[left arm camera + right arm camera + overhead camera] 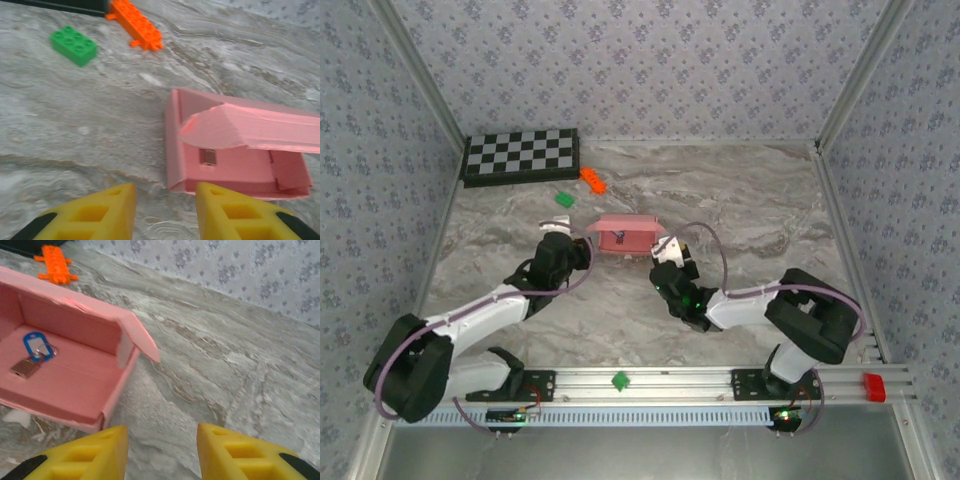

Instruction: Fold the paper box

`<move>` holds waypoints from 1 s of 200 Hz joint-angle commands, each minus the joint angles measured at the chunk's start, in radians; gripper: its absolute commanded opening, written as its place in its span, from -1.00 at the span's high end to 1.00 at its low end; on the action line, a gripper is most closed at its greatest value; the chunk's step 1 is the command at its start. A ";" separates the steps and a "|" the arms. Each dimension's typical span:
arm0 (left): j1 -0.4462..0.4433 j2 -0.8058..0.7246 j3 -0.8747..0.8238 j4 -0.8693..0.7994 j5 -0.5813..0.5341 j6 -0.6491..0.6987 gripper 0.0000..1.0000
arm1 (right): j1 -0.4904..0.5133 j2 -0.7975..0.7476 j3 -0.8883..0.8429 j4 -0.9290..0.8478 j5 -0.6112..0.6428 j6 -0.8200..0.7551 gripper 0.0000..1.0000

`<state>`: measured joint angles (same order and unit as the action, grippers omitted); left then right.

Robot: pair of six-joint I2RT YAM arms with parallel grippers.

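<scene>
The paper box (625, 233) is a small pink card box lying on the marble table between my two grippers, its top open. In the left wrist view a long lid flap leans over the box (235, 155). In the right wrist view the box (65, 380) holds a small padlock with a blue tag (34, 354), and a side flap sticks out at its right end. My left gripper (582, 235) (165, 210) stands open just short of the box's left corner, nothing between its fingers. My right gripper (663, 248) (162, 450) is open over bare table beside the box's right end.
A green brick (564, 199) (74, 45) and an orange brick (592, 179) (136, 25) (56, 263) lie behind the box. A checkerboard (520, 155) sits at the back left. Patterned walls enclose the table; a rail runs along the near edge.
</scene>
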<state>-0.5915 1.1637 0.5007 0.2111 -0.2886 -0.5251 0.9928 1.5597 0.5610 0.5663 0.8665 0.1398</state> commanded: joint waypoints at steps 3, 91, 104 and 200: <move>-0.002 -0.046 0.039 -0.156 -0.154 0.023 0.19 | -0.027 -0.061 -0.003 -0.193 0.052 0.111 0.16; 0.149 0.066 0.317 -0.336 -0.005 0.064 -0.09 | -0.277 -0.135 0.313 -0.732 -0.337 0.167 0.12; 0.173 0.103 0.363 -0.338 0.090 0.072 -0.10 | -0.322 -0.125 0.375 -0.769 -0.439 0.171 0.12; 0.211 0.362 0.603 -0.403 0.393 0.040 -0.13 | -0.487 0.104 0.723 -0.862 -1.051 0.184 0.14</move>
<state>-0.4019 1.4792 1.0538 -0.1532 -0.0010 -0.4572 0.5114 1.5986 1.2144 -0.2333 -0.0017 0.3035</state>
